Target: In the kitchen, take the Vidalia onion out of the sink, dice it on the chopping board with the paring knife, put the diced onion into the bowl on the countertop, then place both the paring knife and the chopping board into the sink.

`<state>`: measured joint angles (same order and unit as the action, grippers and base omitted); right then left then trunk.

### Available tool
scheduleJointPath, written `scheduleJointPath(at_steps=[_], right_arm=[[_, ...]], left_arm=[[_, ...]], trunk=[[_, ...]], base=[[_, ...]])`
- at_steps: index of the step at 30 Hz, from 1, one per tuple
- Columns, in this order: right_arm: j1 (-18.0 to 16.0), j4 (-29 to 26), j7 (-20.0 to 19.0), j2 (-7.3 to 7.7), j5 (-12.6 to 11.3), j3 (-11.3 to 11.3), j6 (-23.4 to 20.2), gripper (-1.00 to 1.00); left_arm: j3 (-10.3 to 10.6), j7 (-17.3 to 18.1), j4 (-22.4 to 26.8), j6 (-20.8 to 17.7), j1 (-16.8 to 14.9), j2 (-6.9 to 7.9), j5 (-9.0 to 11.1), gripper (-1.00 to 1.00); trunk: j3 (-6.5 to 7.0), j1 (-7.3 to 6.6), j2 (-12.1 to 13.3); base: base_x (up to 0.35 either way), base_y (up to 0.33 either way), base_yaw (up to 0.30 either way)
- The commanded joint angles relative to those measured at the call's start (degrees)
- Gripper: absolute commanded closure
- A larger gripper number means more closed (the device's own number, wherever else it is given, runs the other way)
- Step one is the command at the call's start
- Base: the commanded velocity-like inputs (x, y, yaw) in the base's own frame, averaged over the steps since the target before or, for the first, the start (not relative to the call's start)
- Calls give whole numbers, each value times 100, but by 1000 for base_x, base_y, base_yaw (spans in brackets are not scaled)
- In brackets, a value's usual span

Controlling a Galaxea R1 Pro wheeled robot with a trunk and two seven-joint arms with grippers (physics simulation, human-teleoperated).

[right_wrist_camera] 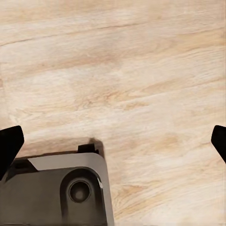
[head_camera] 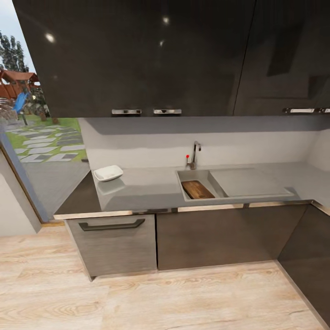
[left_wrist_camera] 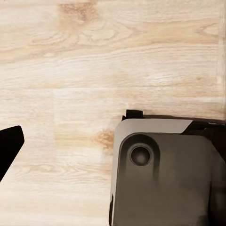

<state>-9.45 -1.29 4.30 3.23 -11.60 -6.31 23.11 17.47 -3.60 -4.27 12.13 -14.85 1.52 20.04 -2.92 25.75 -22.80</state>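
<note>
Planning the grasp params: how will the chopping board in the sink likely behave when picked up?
The chopping board looks like solid wood, so probably stiff and fairly heavy for its size. It lies flat in the sink basin, so it won't roll, but its edges may be hard to get fingers under. Its finish is too blurred to judge slipperiness.

Countertop bare between bowl and sink; chopping board seemingly fills basin.

Soft even daylight, glare spots on glossy upper cabinets, faint shadow under them, slightly blurry renders, bent edges.
</note>
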Motion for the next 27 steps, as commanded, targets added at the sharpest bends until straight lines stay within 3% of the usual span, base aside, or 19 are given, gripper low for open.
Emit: scheduleJointPath(at_steps=[1,6,8,18,27], right_arm=[[-5,2,19,1,-46,-46,-77,-100],[-5,-54,-13,16,-78,-24,-1569,-100],[-5,-70,-10,18,-62,-36,-1745,-100],[-5,-82,-8,-68,-77,-45,-1405,-100],[-5,-82,-8,-83,-79,-45,-1371,-100]], left_arm=[[47,-6,-19,34,-9,-8,35,-100],[46,-16,-20,25,-9,-18,35,-100],[46,-17,-17,26,-9,-15,35,-100],[46,-18,-21,29,-9,-12,35,-100],[46,-18,-21,33,-9,-15,35,-100]], trunk=[[-12,4,-13],[-12,4,-13],[-12,4,-13],[-12,4,-13],[-12,4,-13]], base=[[0,0,0],[0,0,0],[0,0,0],[0,0,0],[0,0,0]])
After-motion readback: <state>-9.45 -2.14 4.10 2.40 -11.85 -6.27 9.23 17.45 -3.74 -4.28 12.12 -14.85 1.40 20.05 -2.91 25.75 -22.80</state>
